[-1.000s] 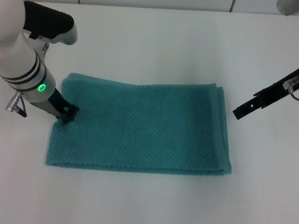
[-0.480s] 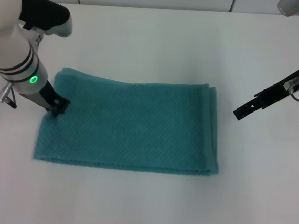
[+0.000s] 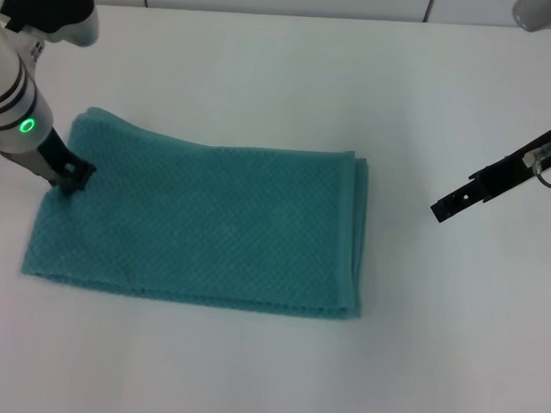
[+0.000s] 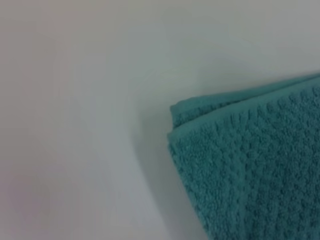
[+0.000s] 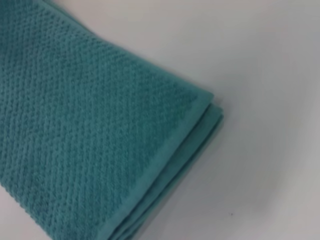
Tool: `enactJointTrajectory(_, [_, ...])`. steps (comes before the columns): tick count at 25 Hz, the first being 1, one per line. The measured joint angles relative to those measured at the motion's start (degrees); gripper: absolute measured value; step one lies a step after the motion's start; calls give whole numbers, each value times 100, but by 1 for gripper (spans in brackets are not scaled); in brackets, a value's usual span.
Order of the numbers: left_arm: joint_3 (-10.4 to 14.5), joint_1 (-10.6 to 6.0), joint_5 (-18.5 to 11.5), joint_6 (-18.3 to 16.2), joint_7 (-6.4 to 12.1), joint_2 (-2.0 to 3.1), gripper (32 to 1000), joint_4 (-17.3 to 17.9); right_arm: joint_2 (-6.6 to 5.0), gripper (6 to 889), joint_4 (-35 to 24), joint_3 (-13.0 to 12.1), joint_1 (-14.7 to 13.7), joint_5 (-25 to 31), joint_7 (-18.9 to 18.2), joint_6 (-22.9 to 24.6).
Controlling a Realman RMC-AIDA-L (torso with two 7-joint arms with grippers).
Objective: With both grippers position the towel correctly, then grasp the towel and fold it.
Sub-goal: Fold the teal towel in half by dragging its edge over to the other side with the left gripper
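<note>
We are seeing one towel (image 3: 198, 225), teal and waffle-woven, lying folded flat on the white table (image 3: 293, 85), left of centre. Our left gripper (image 3: 72, 176) is at its far-left edge; whether those jaws are pinching cloth we cannot tell. Our right gripper (image 3: 443, 208) is hovering well apart to the right, seemingly pressed together.

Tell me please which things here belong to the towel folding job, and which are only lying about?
Belong to the job:
- towel, lying flat
- left gripper, at the towel's left end
- right gripper, off the towel, to its right

Only lying about:
- nothing but the white table
</note>
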Motion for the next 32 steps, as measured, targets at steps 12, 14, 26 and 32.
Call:
enactJointTrajectory(12, [46, -26, 14, 19, 0, 205, 81, -32, 0, 858, 0, 0, 11, 0, -11, 0])
enactJointTrajectory(14, [54, -25, 14, 19, 2, 250, 81, -43, 0, 858, 0, 0, 20, 0, -17, 0])
enactJointTrajectory(26, [51, 21, 14, 106, -1, 342, 81, -62, 0, 858, 21, 0, -8, 0, -20, 61])
enactJointTrajectory(32, [5, -167, 7, 653, -2, 192, 81, 266, 0, 858, 78, 0, -9, 1, -29, 99])
